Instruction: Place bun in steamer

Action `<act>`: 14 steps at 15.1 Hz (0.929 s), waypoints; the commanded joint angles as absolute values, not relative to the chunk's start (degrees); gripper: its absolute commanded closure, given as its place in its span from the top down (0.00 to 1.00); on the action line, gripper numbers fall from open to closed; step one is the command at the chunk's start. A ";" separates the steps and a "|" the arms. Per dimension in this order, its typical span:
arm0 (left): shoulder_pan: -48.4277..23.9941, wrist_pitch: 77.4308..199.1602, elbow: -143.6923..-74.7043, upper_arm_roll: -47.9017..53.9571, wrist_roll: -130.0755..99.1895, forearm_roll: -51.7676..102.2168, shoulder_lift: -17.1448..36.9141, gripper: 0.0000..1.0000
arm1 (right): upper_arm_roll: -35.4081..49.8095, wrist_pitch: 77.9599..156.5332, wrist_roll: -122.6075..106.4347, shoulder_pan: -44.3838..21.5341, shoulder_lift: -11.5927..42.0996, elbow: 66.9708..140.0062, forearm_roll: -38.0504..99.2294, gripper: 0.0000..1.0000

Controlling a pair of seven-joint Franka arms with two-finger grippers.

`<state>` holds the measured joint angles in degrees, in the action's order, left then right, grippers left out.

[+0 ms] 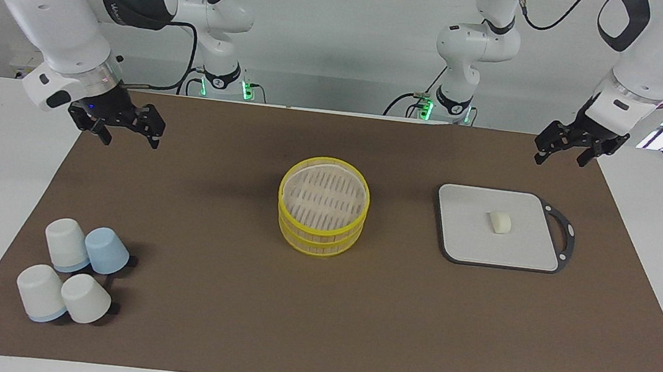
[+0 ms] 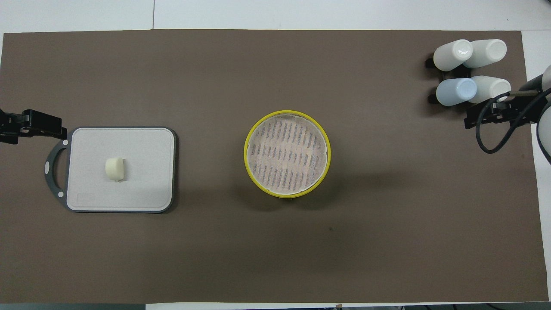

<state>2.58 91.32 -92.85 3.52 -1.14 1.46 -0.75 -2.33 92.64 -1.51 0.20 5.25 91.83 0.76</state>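
Observation:
The bun (image 1: 500,222) (image 2: 114,168) is a small cream-white lump lying on a flat grey board (image 1: 475,243) (image 2: 142,172). The steamer (image 1: 318,244) (image 2: 246,155) stands at the middle of the brown mat, with yellow rims and a pale slatted piece on top. Nothing lies on the slats. My left gripper (image 1: 563,155) (image 2: 38,125) hangs open and empty in the air over the mat's edge at the left arm's end, apart from the board. My right gripper (image 1: 128,133) (image 2: 495,114) hangs open and empty over the mat at the right arm's end.
Several white and pale blue cups (image 1: 72,272) (image 2: 469,71) stand upside down in a cluster toward the right arm's end, farther from the robots than the steamer. The board has a black rim and handle (image 1: 563,234). White table borders the mat.

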 commanded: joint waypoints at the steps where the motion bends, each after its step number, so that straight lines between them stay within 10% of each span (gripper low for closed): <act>1: 2.55 91.58 -91.93 3.52 -2.02 -0.09 -0.18 1.00 | -1.58 92.90 -1.85 1.23 1.51 96.05 0.97 1.00; 14: 2.64 90.62 -92.20 3.60 -2.02 -0.09 -0.70 1.00 | -1.58 96.06 -2.03 0.79 -0.62 98.97 0.53 1.00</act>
